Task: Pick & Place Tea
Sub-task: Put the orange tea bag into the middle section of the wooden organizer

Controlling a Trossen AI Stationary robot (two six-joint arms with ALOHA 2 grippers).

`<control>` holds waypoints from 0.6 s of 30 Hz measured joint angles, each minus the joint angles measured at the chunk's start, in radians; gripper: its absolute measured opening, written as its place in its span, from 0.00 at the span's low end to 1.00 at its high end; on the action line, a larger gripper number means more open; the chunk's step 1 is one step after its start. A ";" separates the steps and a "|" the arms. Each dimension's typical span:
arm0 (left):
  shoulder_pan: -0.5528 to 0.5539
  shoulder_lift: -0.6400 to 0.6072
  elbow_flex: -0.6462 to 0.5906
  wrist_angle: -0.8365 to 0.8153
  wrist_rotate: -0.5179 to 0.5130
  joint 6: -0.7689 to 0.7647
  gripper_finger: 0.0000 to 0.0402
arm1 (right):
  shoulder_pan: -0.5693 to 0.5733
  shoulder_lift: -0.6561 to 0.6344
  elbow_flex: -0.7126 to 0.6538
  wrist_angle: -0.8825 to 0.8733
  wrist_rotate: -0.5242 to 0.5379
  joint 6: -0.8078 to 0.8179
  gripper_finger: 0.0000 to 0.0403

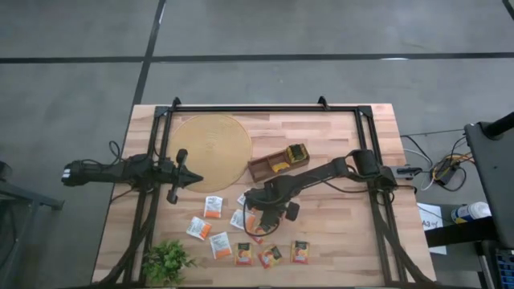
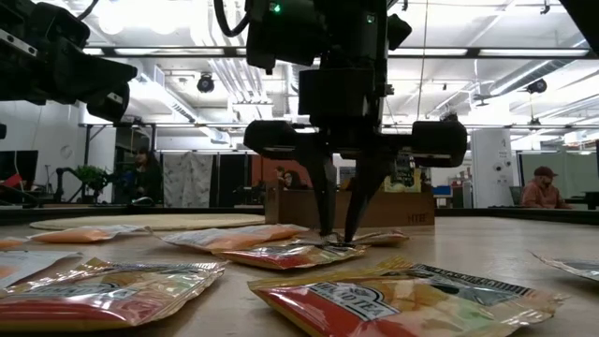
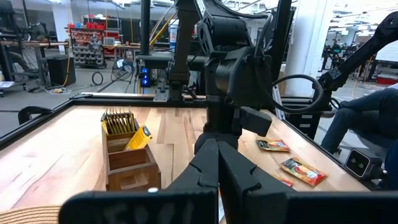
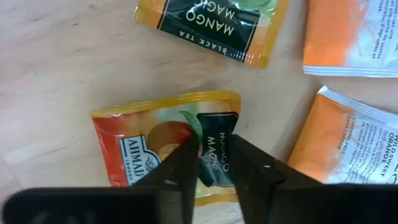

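Several flat tea sachets lie scattered on the near half of the wooden table (image 1: 337,241). My right gripper (image 4: 214,171) points straight down on one of them, an orange-and-red sachet with a dark label (image 4: 143,140). The low view shows that sachet (image 2: 281,255) on the tabletop under the gripper (image 2: 339,236). Its neighbours are a yellow-and-dark sachet (image 4: 211,25) and two white-and-orange ones (image 4: 348,37). My left gripper (image 1: 193,178) waits shut, level above the table's left side, beside the round mat. My right gripper comes from above, pointing down, and is closed to a narrow gap on the sachet's dark-label end (image 4: 214,155). One finger (image 4: 180,168) stands on the sachet's face and the other (image 4: 252,177) at its side edge. The sachet lies on the table.
A long wooden compartment tray (image 1: 273,164) holding upright sachets stands just behind the right gripper. A round woven mat (image 1: 210,148) lies at the far left and a small plant (image 1: 167,261) at the near left corner. More sachets (image 1: 270,256) lie toward the near edge.
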 joint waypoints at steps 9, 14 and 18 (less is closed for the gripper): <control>0.000 0.000 0.000 0.000 0.000 0.000 0.00 | 0.000 0.001 0.014 -0.002 0.046 0.025 0.02; 0.000 0.000 0.000 0.000 0.000 0.000 0.00 | -0.010 -0.029 0.046 -0.048 0.180 0.072 0.02; 0.000 0.000 0.000 0.000 0.000 0.000 0.00 | -0.025 -0.098 0.089 -0.118 0.263 0.125 0.02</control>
